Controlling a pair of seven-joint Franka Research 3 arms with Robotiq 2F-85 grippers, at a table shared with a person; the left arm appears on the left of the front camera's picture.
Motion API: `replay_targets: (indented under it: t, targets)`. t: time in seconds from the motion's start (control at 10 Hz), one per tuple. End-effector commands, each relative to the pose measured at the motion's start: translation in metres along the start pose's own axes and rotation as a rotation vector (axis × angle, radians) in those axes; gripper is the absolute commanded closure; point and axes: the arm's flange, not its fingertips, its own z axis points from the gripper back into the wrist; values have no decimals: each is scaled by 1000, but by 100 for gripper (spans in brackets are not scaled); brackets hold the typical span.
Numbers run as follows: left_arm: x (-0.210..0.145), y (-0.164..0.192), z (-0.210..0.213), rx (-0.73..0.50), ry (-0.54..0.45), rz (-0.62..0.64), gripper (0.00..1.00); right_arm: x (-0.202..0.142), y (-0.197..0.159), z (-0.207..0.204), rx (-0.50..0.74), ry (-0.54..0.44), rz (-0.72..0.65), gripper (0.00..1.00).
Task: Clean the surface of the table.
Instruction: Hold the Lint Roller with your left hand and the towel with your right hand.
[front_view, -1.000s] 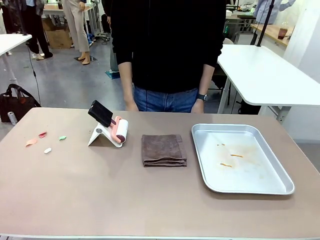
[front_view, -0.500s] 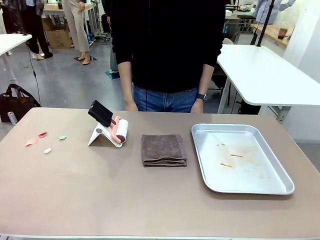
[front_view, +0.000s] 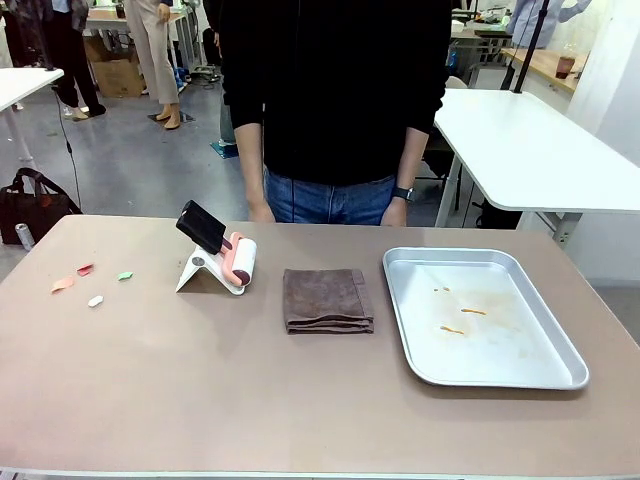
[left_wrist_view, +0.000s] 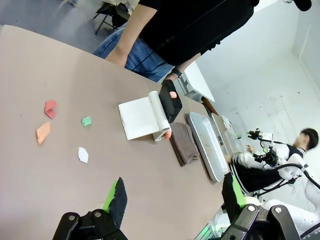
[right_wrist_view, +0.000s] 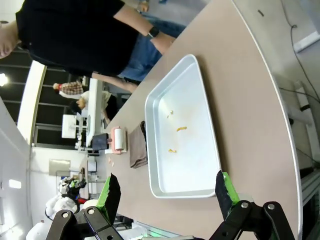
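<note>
**Both grippers spread above a stiff, fixed tabletop; debris sits at its left end**

Nearest the cameras, the left gripper (left_wrist_view: 174, 194) hangs above the table with its jaws spread wide and nothing between them. The right gripper (right_wrist_view: 167, 186) is the same, jaws wide apart and holding nothing.

The table (front_view: 200, 400) runs under all of it. It is the tan-brown top that spans the front view, and its long axis lies left to right across the robot's reach. The near strip is bare. I judge it heavy, rigid and not something to grip. The matte top looks smooth, so light debris should slide or lift off easily. The hold belongs on a tool instead.

Farther in, 4 paper scraps (front_view: 95, 300) lie loose near the left end, well apart from everything else. They look light and flat, so they would be hard to pinch.

A folded brown cloth (front_view: 327, 300) lies at the middle, soft and easy to bunch. To its right is a metal tray (front_view: 500, 350) with orange crumbs (front_view: 473, 311) in it.

Just beyond, left of the cloth, a lint roller (front_view: 240, 260) leans on a white stand (front_view: 195, 272). Its black handle (front_view: 203, 227) points up and to the left, and it is probably the best place to grasp.

A person (front_view: 335, 100) stands at the far edge.
</note>
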Motion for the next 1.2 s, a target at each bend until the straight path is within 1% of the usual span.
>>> replay_targets:
  t: [0.0, 0.2, 0.3, 0.5, 0.7, 0.8, 1.0, 1.1]
  targets:
    - [1, 0, 1, -23, -22, -3, 0, 1, 1, 4, 22, -14, 28, 0]
    - [-1, 0, 2, -3, -3, 2, 0, 0, 2, 1, -1, -1, 2, 0]
    - [10, -8, -4, 23, 19, -57, 0, 3, 23, -12, -59, 11, 41, 0]
    - [42, -50, -46, -52, 83, -207, 0, 11, 83, -58, -110, 100, 200, 0]
    - [71, -87, -103, -92, 199, -304, 0, 10, 144, -115, -122, 202, 371, 0]
    - [83, -106, -137, -95, 283, -357, 0, 4, 177, -153, -139, 278, 468, 0]
    - [86, -137, -194, -114, 449, -449, 0, -17, 223, -229, -140, 402, 641, 0]
    - [83, -153, -226, -72, 517, -507, 0, -31, 242, -277, -217, 437, 742, 0]
